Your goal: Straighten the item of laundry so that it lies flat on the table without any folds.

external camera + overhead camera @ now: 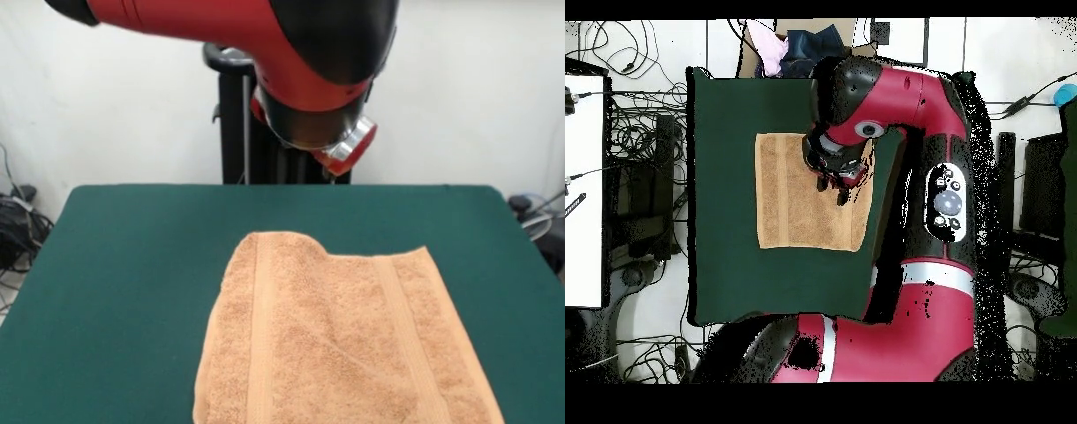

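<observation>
The item of laundry [335, 344], an orange-tan terry towel with two flat woven bands, lies on the dark green table [132, 265]. Its far left corner looks rounded and turned in, and a shallow crease runs across its far edge. Its near edge is cut off by the front view's lower border. In the overhead view the towel [790, 195] is a rough rectangle on the table [725, 150], partly hidden under the red arm. My gripper [340, 157] hangs above the towel; from overhead the gripper [840, 185] is over the towel's right side.
A black pedestal post [234, 124] stands behind the table's far edge. Cables [18, 221] lie off the table's left side. From overhead, a white desk [585, 180] and cables flank the table, and pink and dark items [790, 45] sit past its top edge.
</observation>
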Action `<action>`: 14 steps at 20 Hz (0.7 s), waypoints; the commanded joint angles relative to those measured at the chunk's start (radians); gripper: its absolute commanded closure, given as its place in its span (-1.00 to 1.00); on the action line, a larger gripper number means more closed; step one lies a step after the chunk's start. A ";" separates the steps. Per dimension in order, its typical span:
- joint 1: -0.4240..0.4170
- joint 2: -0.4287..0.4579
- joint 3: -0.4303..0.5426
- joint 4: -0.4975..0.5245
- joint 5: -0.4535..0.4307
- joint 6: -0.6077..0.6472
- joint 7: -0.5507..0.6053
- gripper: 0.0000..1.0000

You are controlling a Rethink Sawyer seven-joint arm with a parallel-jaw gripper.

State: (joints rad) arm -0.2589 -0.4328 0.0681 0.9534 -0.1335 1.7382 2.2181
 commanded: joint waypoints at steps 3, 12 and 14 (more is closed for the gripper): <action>0.009 0.034 -0.014 0.079 -0.031 -0.157 0.119 -1.00; 0.026 0.084 -0.047 0.149 -0.113 -0.433 0.104 -1.00; 0.038 0.088 -0.062 0.150 -0.140 -0.473 0.105 -1.00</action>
State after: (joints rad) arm -0.2551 -0.4294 0.0407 0.9522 -0.1862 1.4132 2.2181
